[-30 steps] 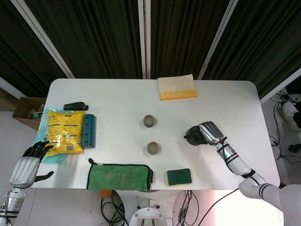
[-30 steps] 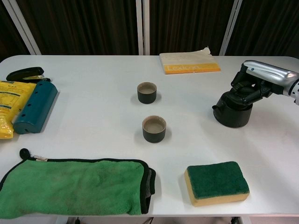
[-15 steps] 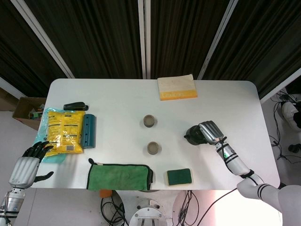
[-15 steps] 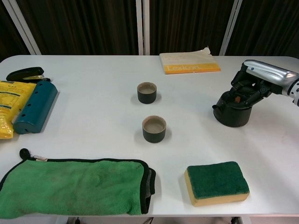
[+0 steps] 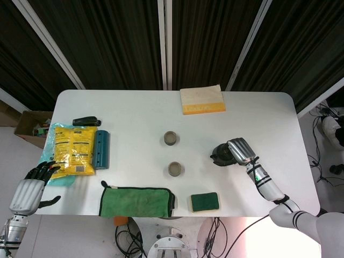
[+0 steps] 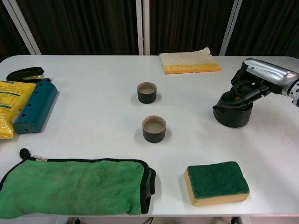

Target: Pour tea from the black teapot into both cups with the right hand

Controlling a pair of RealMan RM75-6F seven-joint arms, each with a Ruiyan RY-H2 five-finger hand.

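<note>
The right robot hand [image 6: 254,79] is gripping the black teapot [image 6: 232,110] sitting at 3 o'clock from the near cup [image 6: 154,129]; the left robot hand [image 5: 29,188] is hanging open.

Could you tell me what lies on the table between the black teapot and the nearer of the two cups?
Nothing: the chest view shows only bare white table between the black teapot and the nearer cup.

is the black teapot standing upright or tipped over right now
Upright. The black teapot sits flat on the table, with the right hand at its top.
</note>
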